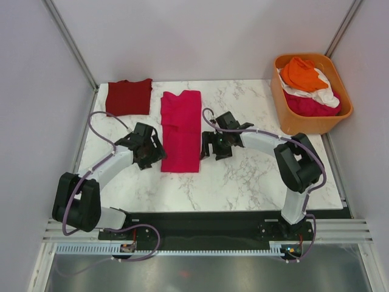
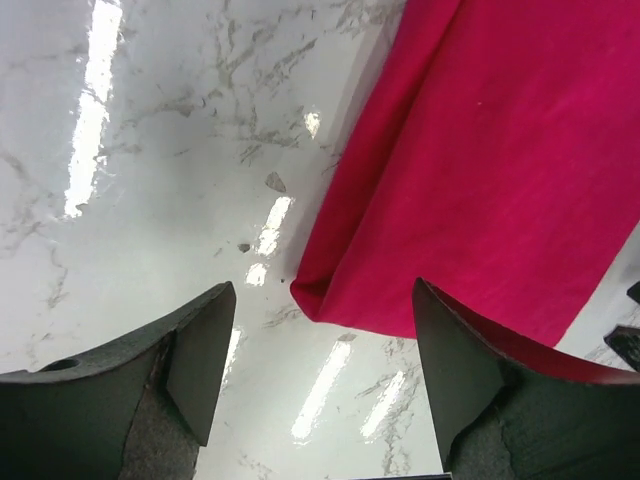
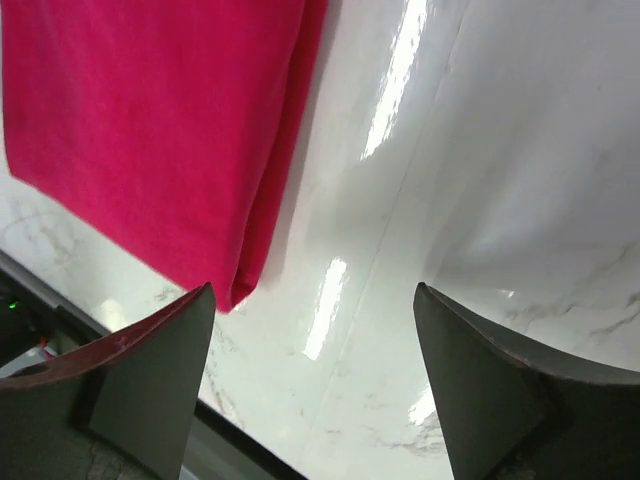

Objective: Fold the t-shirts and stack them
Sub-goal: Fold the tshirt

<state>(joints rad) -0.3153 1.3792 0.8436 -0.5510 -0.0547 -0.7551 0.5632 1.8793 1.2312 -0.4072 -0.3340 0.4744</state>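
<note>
A: We begin with the counter (image 1: 255, 176). What stands on it?

B: At the far right corner we record the tub (image 1: 284, 115). It holds an orange shirt (image 1: 302, 73) heaped on white cloth (image 1: 325, 96). We count these as not yet folded.

A: And the pink shirt (image 1: 181, 131)?

B: It lies mid-counter as a long narrow strip, folded lengthwise, with its near end between the two arms. The maroon shirt (image 1: 129, 97) rests folded square at the far left corner, apart from the strip.

A: State of the end effectors?

B: The left end effector (image 2: 322, 295) stands wide with nothing between its fingers, over the strip's near left corner. The right end effector (image 3: 315, 290) is likewise wide and empty. It is over bare counter, just beside the near right corner.

A: How do we judge the handling?

B: We judge the cloth light, soft and limp. It will sag and drag rather than hold its shape. The glossy counter offers little friction, so the layers may slide apart. We advise taking hold at both near corners, one to each side. Each pinch should catch every layer at the folded edge. The two corners should then travel together toward the far end to halve the strip.

A: Principal risk?

B: Catching the top layer only, which we judge would open the fold.
</note>
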